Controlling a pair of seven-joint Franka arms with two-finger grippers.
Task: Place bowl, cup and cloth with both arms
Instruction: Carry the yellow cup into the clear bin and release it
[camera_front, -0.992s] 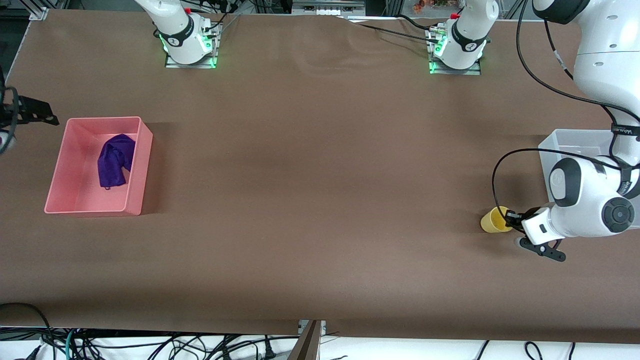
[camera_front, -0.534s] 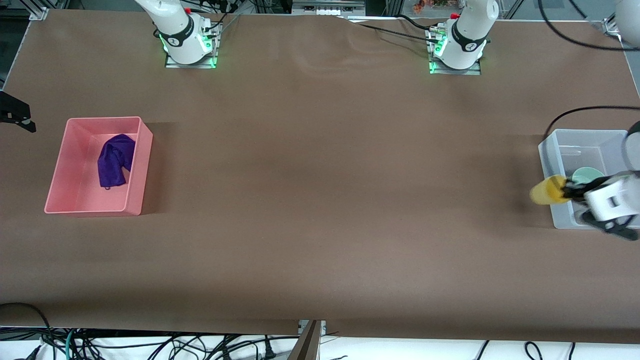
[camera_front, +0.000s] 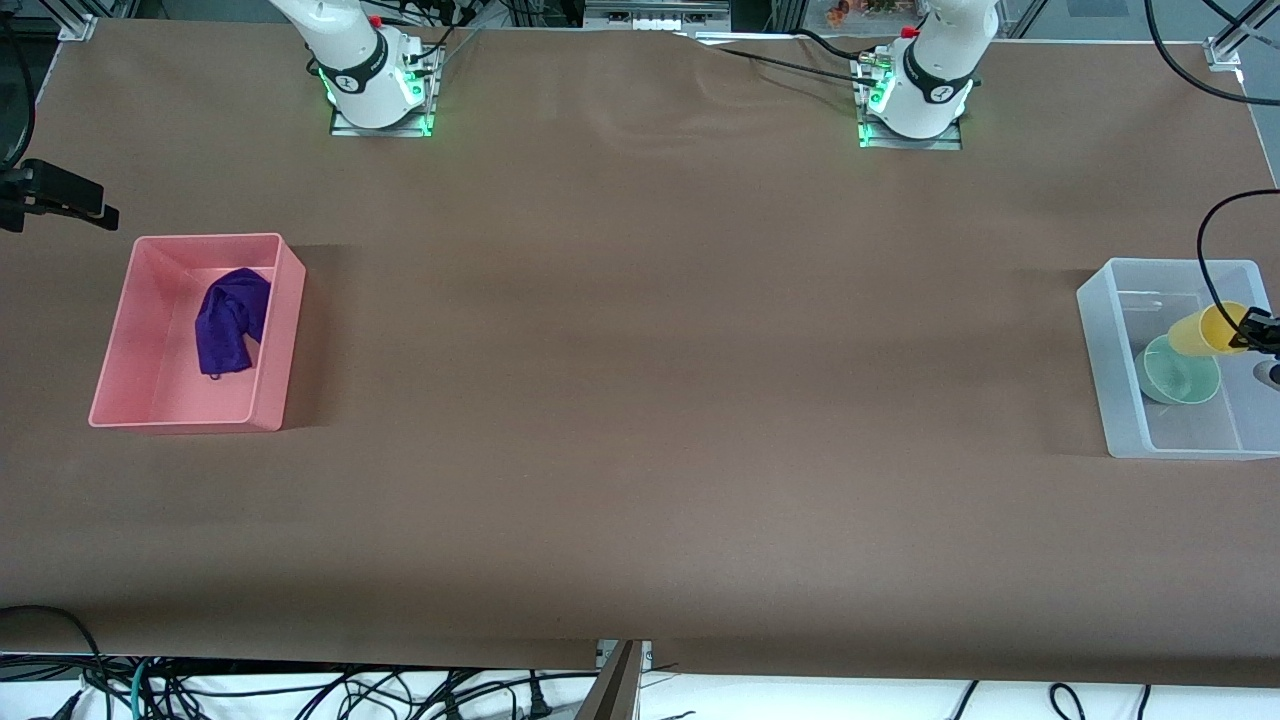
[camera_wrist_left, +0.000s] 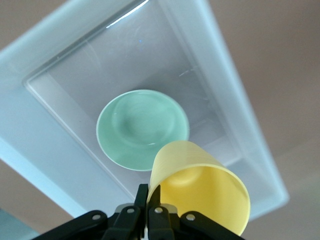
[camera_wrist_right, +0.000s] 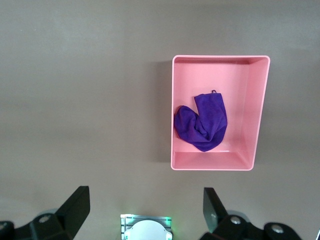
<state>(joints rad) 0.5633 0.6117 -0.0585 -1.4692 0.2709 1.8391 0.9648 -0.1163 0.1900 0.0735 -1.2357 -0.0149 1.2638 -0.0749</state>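
Pinched at the rim in the left gripper (camera_wrist_left: 148, 194), fingers pressed together on one thin wall: the small bright yellow tapered plastic cup (camera_wrist_left: 200, 190), tipped on its side in the air over the clear rectangular plastic bin (camera_front: 1100, 350) at the left arm's end of the table. Resting on that bin's floor just below the cup: the small round pale mint-green bowl (camera_wrist_left: 142, 127), upright and apart from the walls. Likely very light and fairly stiff, yet smooth and slippery, so prone to swivel in a one-wall rim grip; probably no breakage risk from a short drop, though apt to bounce or roll against the bowl. Safest to lower beside the bowl before letting go. Lying rumpled inside the pink rectangular plastic tray (camera_front: 280, 330) at the right arm's end: the soft deep purple cloth (camera_front: 232, 320), limp and easy to bunch, best taken at a raised fold. Waiting high over the table at that end, fingers spread wide and holding nothing: the right gripper (camera_wrist_right: 145, 207). No brand, label or readable writing anywhere on cup, bowl, cloth or containers.
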